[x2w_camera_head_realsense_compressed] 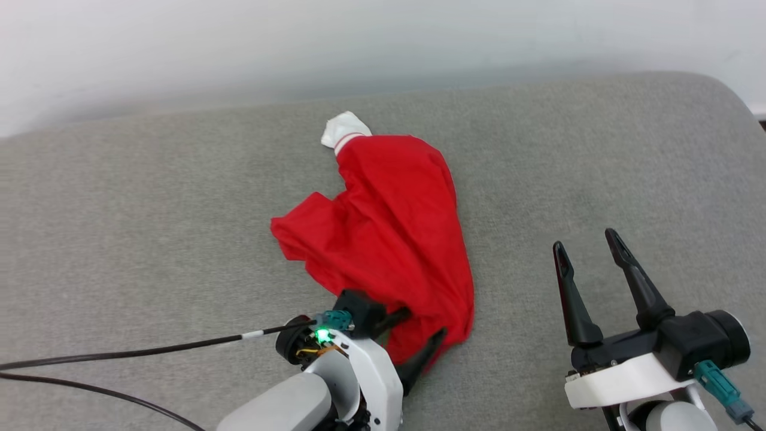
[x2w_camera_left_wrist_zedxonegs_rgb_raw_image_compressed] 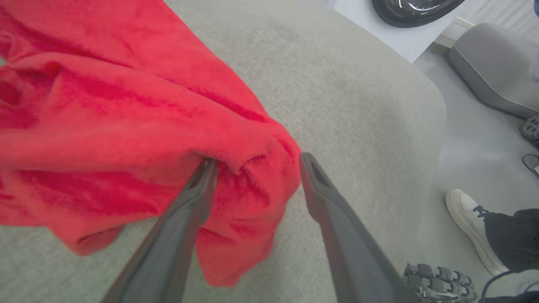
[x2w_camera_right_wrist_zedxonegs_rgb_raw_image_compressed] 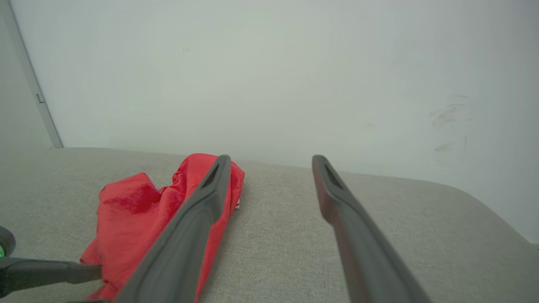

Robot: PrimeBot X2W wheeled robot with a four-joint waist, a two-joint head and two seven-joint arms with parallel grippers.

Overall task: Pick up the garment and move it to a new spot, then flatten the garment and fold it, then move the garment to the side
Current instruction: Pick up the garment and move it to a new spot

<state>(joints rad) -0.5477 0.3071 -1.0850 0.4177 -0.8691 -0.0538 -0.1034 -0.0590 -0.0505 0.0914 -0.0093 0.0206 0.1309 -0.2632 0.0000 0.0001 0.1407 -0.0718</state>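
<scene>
Red shirt [x2w_camera_head_realsense_compressed: 389, 239] crumpled at centre frame on grey padded surface [x2w_camera_head_realsense_compressed: 149, 239]. Left fingers [x2w_camera_left_wrist_zedxonegs_rgb_raw_image_compressed: 189, 210] spread wide, straddling shirt's near corner; one tip touches cloth, unclamped. Right fingers [x2w_camera_head_realsense_compressed: 574, 299], lower right, wide apart, beside shirt, apart from it.

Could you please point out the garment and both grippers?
garment [x2w_camera_head_realsense_compressed: 395, 227]: head view, middle of its red body.
left gripper [x2w_camera_left_wrist_zedxonegs_rgb_raw_image_compressed: 257, 160]: left wrist view, midway between fingertips.
right gripper [x2w_camera_head_realsense_compressed: 585, 239]: head view, midway between fingertips.
</scene>
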